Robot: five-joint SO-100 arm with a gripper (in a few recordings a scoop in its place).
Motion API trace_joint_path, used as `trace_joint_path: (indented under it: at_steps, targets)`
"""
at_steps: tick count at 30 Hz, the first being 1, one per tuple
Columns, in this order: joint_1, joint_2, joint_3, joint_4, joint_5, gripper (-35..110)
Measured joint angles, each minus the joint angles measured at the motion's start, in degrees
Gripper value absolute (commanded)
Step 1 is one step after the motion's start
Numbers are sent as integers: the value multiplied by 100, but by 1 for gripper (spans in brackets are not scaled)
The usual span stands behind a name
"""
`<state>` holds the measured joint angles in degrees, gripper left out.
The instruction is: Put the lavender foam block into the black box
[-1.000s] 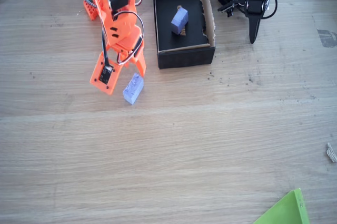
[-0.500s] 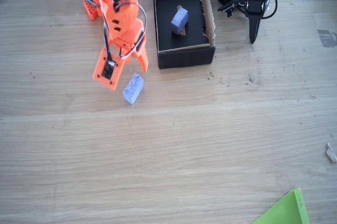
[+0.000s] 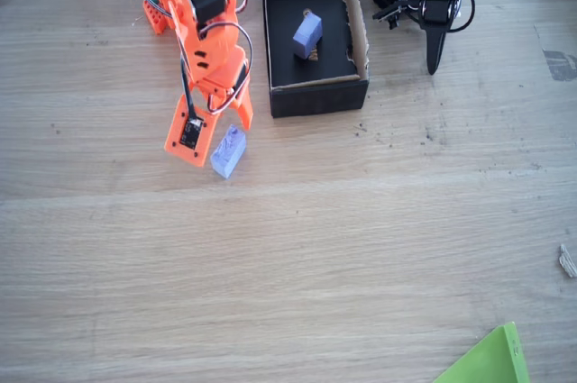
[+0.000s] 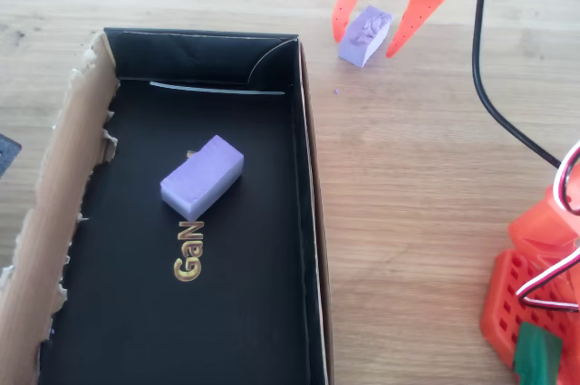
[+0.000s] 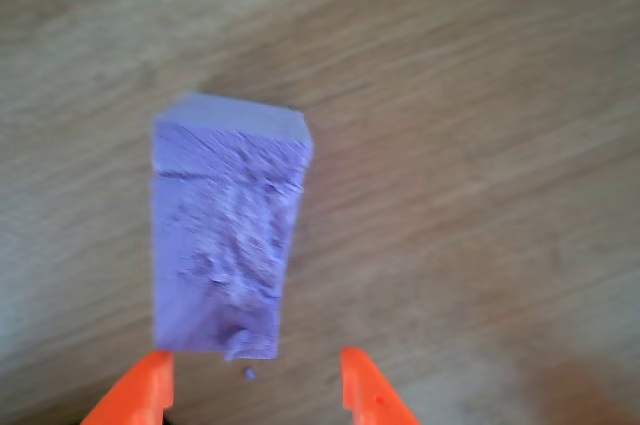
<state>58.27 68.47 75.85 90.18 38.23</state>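
Reaching down over the table, the pincer (image 4: 372, 33) stands spread, straddling the lavender foam block (image 4: 365, 35).

A hobby or lab workbench, by the look of it. A pale wooden table (image 3: 361, 248) carries an orange 3D-printed arm (image 3: 194, 4) with loose wiring (image 4: 494, 104) and a cut-down cardboard box (image 3: 311, 99).

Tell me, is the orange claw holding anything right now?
No. The gripper is open, its fingers on either side of the lavender foam block, which lies on the table.
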Motion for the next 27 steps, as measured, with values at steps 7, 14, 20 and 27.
trace_joint_path:
  at_steps: [7,14,20,27]
  targets:
    - [0,-105,0,-44,0,24]
    - [-26,-105,0,-167,-158,25]
    - [-132,-97,-35,-97,-114,24]
    - [-88,-97,-35,-246,18,24]
